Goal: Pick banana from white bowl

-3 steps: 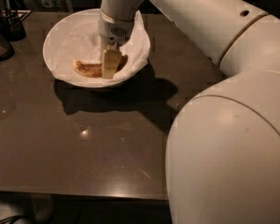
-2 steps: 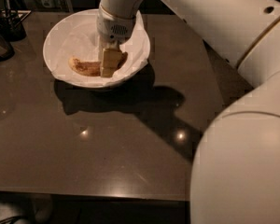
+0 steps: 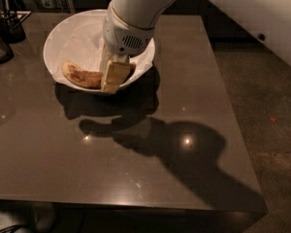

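Observation:
The white bowl stands at the far left of the dark table, lined with white paper. The banana, tan with brown speckles, hangs over the bowl's near side. My gripper holds the banana up over the bowl and sits over the right part of the banana, touching it. It hides the banana's middle. A brown bit of the banana's right end shows past the gripper. The banana is lifted above the bowl.
Small dark containers stand at the table's left edge, with another behind. The table's right edge drops to the floor. The arm's shadow lies across the middle of the table.
The gripper is lifting the banana out of the bowl. The big white arm segment that filled the right side has moved out of view.

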